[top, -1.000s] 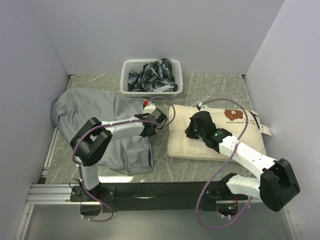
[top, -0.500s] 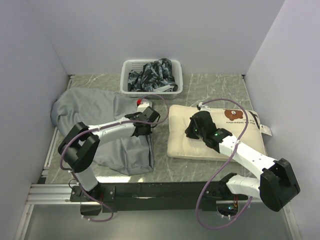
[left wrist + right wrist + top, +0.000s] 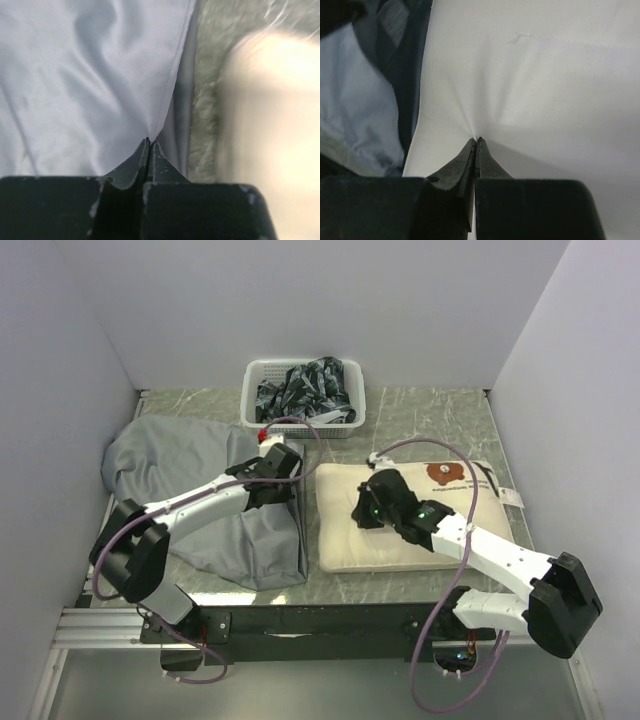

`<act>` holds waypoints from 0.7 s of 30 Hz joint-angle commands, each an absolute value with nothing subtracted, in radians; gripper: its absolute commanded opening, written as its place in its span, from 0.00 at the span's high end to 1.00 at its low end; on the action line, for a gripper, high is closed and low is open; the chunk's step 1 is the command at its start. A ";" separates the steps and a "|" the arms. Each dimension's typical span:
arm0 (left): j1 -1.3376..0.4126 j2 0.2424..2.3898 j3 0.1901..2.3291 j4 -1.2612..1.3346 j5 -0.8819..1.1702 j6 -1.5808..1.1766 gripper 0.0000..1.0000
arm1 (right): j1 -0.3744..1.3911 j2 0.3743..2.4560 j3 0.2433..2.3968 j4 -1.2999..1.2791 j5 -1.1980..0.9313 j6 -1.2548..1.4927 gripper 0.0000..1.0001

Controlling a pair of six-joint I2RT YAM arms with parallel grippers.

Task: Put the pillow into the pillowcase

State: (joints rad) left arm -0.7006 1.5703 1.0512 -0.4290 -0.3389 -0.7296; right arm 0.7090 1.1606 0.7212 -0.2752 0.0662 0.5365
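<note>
Grey, wrinkled fabric pillowcase point(image 3: 180, 465) lies flat on the left half of the marbled grey-green table point(image 3: 430, 415), its right-hand hem pinched between the clenched jaws of the left gripper point(image 3: 150, 143). Cream-white, stitched rectangular pillow point(image 3: 345, 540) with a brown bear print lies just beside it to the right, outside the case, its cover puckered where the right gripper point(image 3: 476, 140) is clamped on it near the left end. White plastic basket point(image 3: 250, 395) holding dark patterned cloth point(image 3: 305, 385) stands by the back wall.
</note>
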 commanded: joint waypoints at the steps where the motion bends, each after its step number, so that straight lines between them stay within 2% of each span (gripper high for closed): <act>1: -0.669 1.480 1.081 -0.426 -0.290 -0.698 0.99 | 0.807 1.157 0.816 -0.275 0.037 0.522 1.00; 10: -0.658 1.424 1.085 -0.445 -0.221 -0.640 0.99 | 0.897 1.323 0.926 -0.248 -0.048 0.476 1.00; 21: -0.658 1.287 1.060 -0.552 -0.121 -0.480 0.99 | 0.855 1.477 1.149 -0.350 0.003 0.347 1.00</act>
